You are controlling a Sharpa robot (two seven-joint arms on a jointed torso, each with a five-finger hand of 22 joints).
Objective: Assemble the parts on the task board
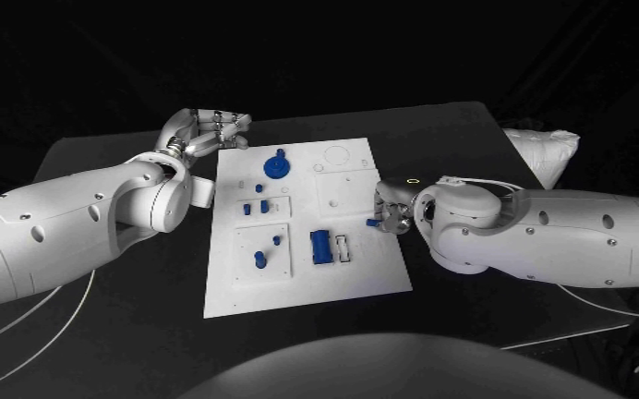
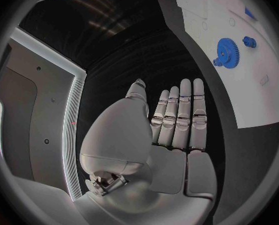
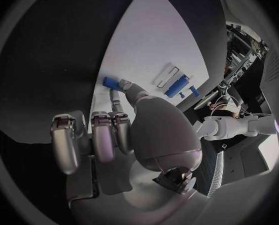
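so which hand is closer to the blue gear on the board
Left. The left hand hovers above the table just off the task board's far left corner, a short way from the blue gear. The right hand is at the board's right edge, farther off, pinching a small blue part.

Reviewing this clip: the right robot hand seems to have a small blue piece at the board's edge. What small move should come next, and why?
Probably keep the small blue part clear of the task board and carry it inward. The right robot hand appears to pinch it at the board's right edge, no slot visible beneath it. The left robot hand is raised and open beside the board, holding nothing.
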